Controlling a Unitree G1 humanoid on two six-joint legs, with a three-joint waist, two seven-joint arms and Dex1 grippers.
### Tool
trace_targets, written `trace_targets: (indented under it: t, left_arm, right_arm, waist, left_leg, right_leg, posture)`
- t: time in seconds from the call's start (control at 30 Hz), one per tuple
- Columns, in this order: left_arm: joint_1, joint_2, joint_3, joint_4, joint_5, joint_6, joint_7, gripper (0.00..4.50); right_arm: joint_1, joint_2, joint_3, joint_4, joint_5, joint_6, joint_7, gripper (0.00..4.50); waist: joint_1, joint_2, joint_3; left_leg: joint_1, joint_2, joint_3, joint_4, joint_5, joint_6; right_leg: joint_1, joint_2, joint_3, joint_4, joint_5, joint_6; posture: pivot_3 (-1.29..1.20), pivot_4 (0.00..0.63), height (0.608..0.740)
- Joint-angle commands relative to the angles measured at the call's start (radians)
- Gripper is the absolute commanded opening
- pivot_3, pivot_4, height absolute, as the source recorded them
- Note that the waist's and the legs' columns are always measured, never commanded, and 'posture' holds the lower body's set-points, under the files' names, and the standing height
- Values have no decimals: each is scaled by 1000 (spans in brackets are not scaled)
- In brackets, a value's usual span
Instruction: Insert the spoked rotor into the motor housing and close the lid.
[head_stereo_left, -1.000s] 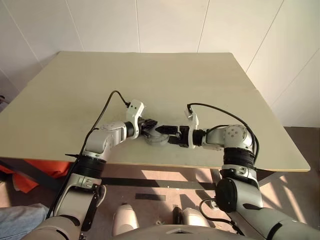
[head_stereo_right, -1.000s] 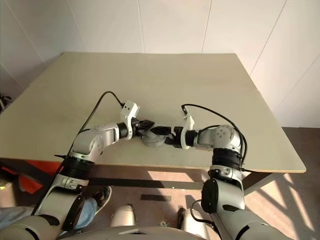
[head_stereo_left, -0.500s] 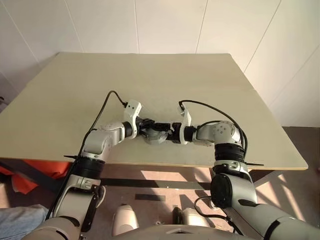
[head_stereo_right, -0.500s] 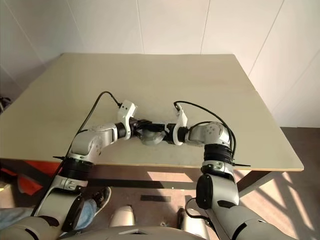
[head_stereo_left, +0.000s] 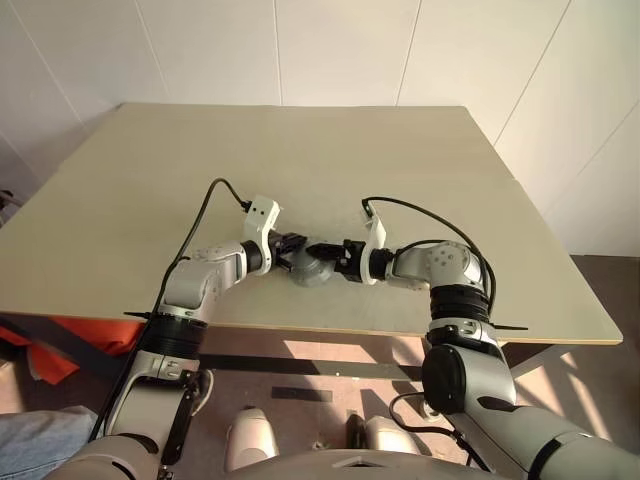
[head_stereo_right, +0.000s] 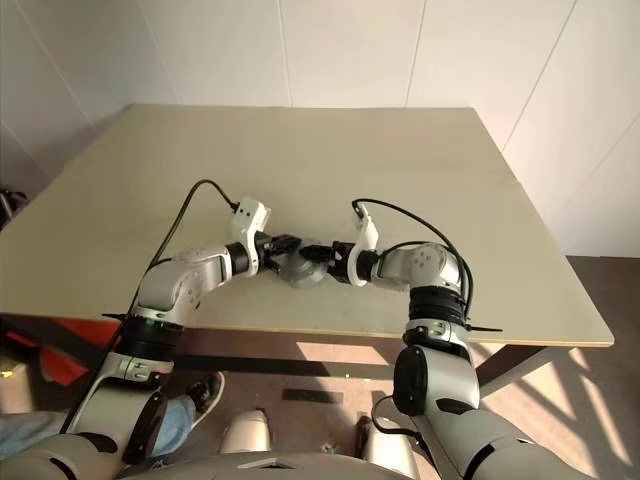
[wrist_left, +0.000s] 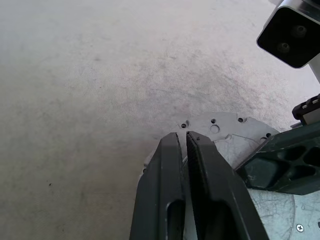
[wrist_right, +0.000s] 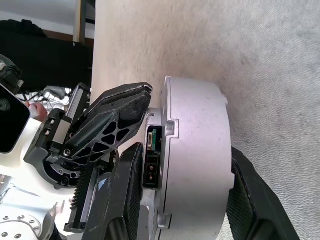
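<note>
Right tool (wrist_right: 180, 200) has slid in from the right over the last second and narrowed its jaws: one finger now sits each side of the housing (wrist_right: 192, 160), close around the silver wall, though a firm clamp isn't certain yet. Housing's at the near middle of the tabletop (head_stereo_left: 300, 160), between both arms. Left tool (wrist_left: 181, 142) hasn't budged, fingers nearly shut, tips resting over the lid (wrist_left: 220, 131), which looks already seated on the housing. Rotor's presumably inside. That suggests the closing step is nearly finished. Beyond, bare tabletop.
</note>
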Motion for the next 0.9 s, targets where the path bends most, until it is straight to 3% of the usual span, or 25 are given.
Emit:
trace_targets:
  t: [0.03,0.33,0.5,0.63,0.9]
  left_arm:
    - [-15,-38,91,18,-60,-5,37,291]
    - [-1,-70,277,12,-179,26,120,291]
    - [0,-106,354,-5,-285,55,136,291]
    - [-22,-175,486,-1,-457,93,188,1457]
    - [-21,-184,586,50,-593,130,282,4262]
  right_arm:
    - [-90,-13,-63,48,29,-98,-23,2170]
    - [-241,-49,-173,256,64,-288,-57,2170]
    - [-315,-52,-221,344,92,-338,-72,2170]
    - [-362,-46,-238,383,115,-354,-88,2170]
    - [-414,-60,-231,409,138,-339,-88,2170]
  waist:
    - [0,0,0]
    - [3,0,1]
    - [-2,0,1]
    - [-1,0,1]
    - [0,0,1]
  left_leg:
    - [0,0,0,0,0,0]
    - [-7,0,0,1,-1,1]
    - [-22,1,0,3,-1,3]
    - [-25,1,0,7,-4,8]
    - [-29,2,0,20,-8,14]
  right_leg:
    - [0,0,0,0,0,0]
    - [-5,0,0,0,0,0]
    - [-18,1,-1,1,2,1]
    - [-20,1,-1,1,1,0]
    - [-19,0,-1,3,1,0]
  posture:
    - [0,0,740]
    - [0,0,740]
    - [0,0,740]
    - [0,0,740]
    - [0,0,740]
